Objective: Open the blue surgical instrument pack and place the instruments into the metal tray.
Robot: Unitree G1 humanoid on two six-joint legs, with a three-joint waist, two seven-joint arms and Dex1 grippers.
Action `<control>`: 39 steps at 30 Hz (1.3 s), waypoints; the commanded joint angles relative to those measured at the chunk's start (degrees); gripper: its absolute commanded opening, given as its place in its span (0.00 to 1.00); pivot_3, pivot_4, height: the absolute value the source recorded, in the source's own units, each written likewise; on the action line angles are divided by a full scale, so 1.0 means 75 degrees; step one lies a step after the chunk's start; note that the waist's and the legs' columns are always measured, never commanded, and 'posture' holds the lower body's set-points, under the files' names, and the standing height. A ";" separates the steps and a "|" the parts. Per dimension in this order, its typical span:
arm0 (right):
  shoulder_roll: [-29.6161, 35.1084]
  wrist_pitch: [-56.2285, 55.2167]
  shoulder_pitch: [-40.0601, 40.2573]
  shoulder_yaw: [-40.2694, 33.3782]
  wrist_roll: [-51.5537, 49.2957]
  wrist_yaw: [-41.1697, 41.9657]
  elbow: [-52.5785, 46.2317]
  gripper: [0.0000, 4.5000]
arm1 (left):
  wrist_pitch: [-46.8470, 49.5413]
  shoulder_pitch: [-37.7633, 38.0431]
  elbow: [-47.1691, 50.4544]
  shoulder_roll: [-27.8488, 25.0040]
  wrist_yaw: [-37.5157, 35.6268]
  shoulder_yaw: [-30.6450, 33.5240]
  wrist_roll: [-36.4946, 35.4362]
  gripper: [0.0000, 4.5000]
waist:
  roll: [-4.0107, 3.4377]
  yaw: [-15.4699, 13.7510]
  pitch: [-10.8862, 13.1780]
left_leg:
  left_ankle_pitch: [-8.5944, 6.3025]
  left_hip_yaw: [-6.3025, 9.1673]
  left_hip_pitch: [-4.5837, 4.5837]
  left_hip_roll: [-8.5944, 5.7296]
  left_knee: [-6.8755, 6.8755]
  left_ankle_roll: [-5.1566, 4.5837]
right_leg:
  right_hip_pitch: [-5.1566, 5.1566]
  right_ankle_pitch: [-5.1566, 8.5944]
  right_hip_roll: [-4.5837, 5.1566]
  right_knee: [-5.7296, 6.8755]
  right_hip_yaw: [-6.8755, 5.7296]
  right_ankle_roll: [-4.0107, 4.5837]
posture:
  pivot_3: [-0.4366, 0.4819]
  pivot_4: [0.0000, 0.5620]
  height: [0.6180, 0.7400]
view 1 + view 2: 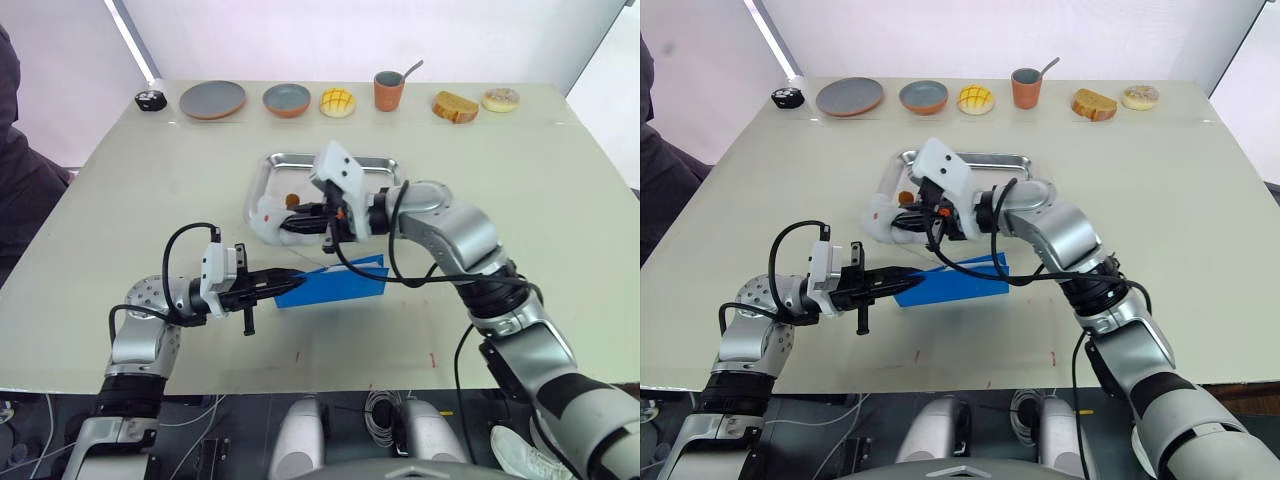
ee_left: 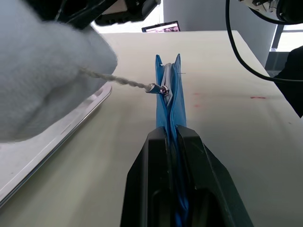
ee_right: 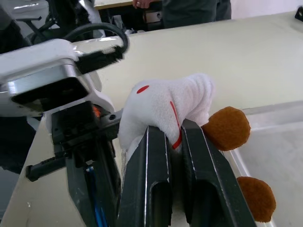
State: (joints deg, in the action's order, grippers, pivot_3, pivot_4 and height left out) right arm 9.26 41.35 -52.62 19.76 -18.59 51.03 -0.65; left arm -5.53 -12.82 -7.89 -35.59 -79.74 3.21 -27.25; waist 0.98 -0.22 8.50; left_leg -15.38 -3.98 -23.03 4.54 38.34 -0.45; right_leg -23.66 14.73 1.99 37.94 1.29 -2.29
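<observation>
Left gripper clamps the blue surgical instrument pack at frame centre. Right gripper grasps the white plush toy; pull it steadily along the zip.

A robot test lab, it seems. A bare beige table stands by white walls, with plates, a cup and pastries lined along its far edge as props. Loose cables lie on the dark floor near the table

Head views: 2 eyes, high, facing down over the desk; both share it.
Left wrist: close along its tool.
Right wrist: close along its tool.
</observation>
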 commanded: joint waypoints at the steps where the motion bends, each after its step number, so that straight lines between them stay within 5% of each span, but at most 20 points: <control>1: 0.0727 0.0517 0.0498 -0.0188 -0.0521 0.0420 -0.1507 0.01 | 0.0032 0.0066 0.0088 0.0057 -0.0009 -0.0291 0.0211 0.00 | 0.0001 -0.0073 -0.0001 | 0.0000 0.0000 0.0001 0.0000 0.0001 0.0000 | 0.0000 0.0000 0.0000 0.0000 0.0000 0.0000 | 0.48 0.27 1.00; 16: 0.1786 0.2982 0.1234 -0.0561 -0.2308 0.0382 -0.2685 0.01 | 0.0171 -0.0188 0.0071 0.0061 0.0183 -0.0415 0.0264 0.00 | 0.0002 -0.0081 0.0000 | 0.0000 0.0000 0.0001 -0.0001 0.0000 -0.0001 | 0.0000 0.0001 -0.0001 -0.0002 0.0002 0.0001 | 0.48 0.27 1.00; 26: 0.2123 0.2556 0.2061 -0.0052 -0.2057 0.0263 -0.2615 0.01 | 0.0163 0.0019 0.0163 -0.0018 0.0195 -0.0371 0.0316 0.00 | 0.0005 -0.0080 -0.0001 | 0.0000 0.0004 0.0002 -0.0001 0.0000 -0.0001 | 0.0001 0.0001 -0.0002 -0.0003 0.0001 0.0000 | 0.48 0.27 1.00; 29: 0.2175 0.2439 0.2193 -0.0046 -0.2028 0.0278 -0.2563 0.19 | 0.0105 0.0043 0.0065 -0.0052 0.0138 -0.0334 0.0312 0.00 | 0.0004 -0.0076 -0.0001 | 0.0000 0.0003 0.0003 -0.0001 0.0000 -0.0001 | 0.0001 0.0001 -0.0001 -0.0002 0.0003 0.0000 | 0.48 0.27 1.00; 30: 0.2196 0.2423 0.2231 -0.0063 -0.2037 0.0281 -0.2563 0.35 | 0.0088 0.0044 0.0036 -0.0059 0.0122 -0.0324 0.0309 0.00 | 0.0005 -0.0075 -0.0001 | 0.0000 0.0003 0.0004 -0.0001 0.0000 -0.0001 | 0.0002 0.0001 -0.0002 -0.0001 0.0003 0.0000 | 0.48 0.27 1.00; 34: 0.2277 0.2257 0.2585 -0.0346 -0.2290 0.0331 -0.2795 0.67 | -0.0017 -0.0012 -0.0154 -0.0077 0.0052 -0.0306 0.0314 0.00 | 0.0007 -0.0067 -0.0003 | 0.0000 0.0004 0.0006 -0.0001 -0.0001 -0.0001 | 0.0002 0.0001 -0.0003 -0.0002 0.0003 0.0000 | 0.48 0.27 1.00; 39: 0.2663 0.2235 0.2976 -0.0646 -0.2767 0.0560 -0.3268 0.67 | -0.0168 -0.0100 -0.0351 -0.0048 0.0008 -0.0306 0.0328 0.00 | 0.0005 -0.0053 -0.0002 | 0.0000 0.0003 0.0006 -0.0001 -0.0002 -0.0001 | 0.0001 0.0001 -0.0004 -0.0001 0.0005 0.0000 | 0.48 0.27 1.00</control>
State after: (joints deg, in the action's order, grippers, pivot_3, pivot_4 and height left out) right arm 29.22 58.65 -29.92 16.74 -37.89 54.55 -22.66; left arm -6.86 -14.44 -9.40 -35.36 -79.10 1.95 -26.70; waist 1.02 -0.61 8.49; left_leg -15.39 -3.93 -22.97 4.54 38.32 -0.46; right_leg -23.65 14.74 1.94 37.94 1.33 -2.28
